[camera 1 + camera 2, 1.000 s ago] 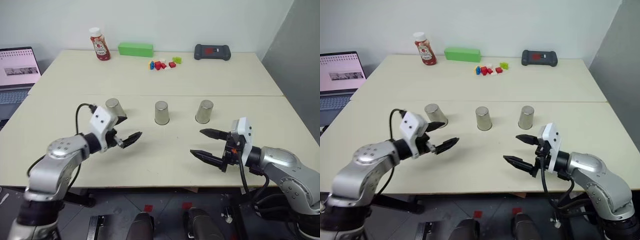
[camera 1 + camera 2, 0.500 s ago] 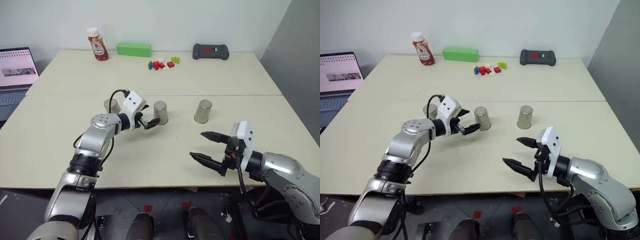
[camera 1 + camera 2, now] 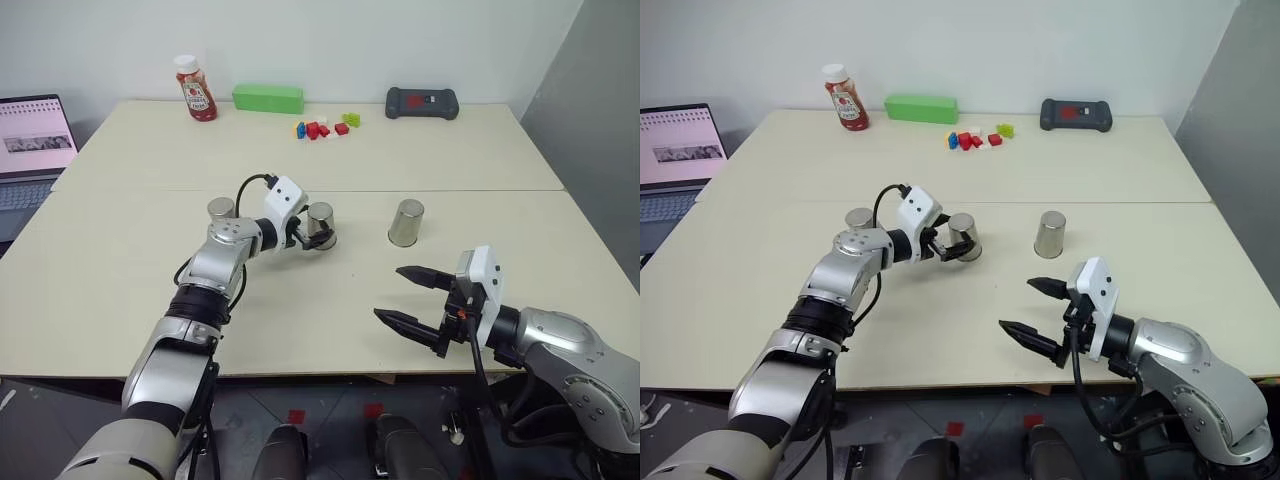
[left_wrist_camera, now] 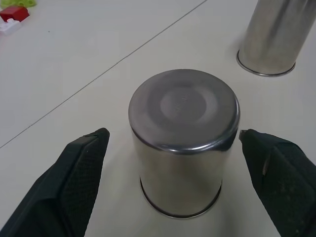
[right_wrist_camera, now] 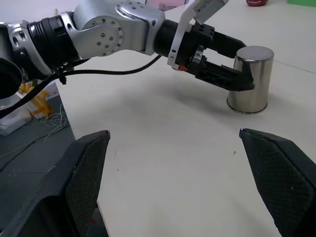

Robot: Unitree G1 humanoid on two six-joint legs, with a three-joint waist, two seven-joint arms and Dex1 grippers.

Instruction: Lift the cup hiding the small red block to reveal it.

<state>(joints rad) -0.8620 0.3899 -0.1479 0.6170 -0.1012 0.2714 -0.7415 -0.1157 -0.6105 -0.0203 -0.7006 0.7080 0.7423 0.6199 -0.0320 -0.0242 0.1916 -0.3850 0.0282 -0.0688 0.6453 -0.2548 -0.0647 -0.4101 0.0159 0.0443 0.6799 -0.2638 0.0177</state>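
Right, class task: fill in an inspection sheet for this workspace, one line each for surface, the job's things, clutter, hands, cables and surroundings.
Surface: two pale tables pushed together, seam across the middle.
Job's things: three upturned metal cups in a row: left cup, middle cup, right cup. Red block: some in the brick cluster.
Clutter: ketchup bottle, green box, brick cluster, black device along the far edge.
Hands: left hand open, fingers either side of the middle cup, gaps showing; right hand open above the table, holding nothing.
Cables: black cable looping at the left wrist.
Surroundings: laptop at left, white wall behind.
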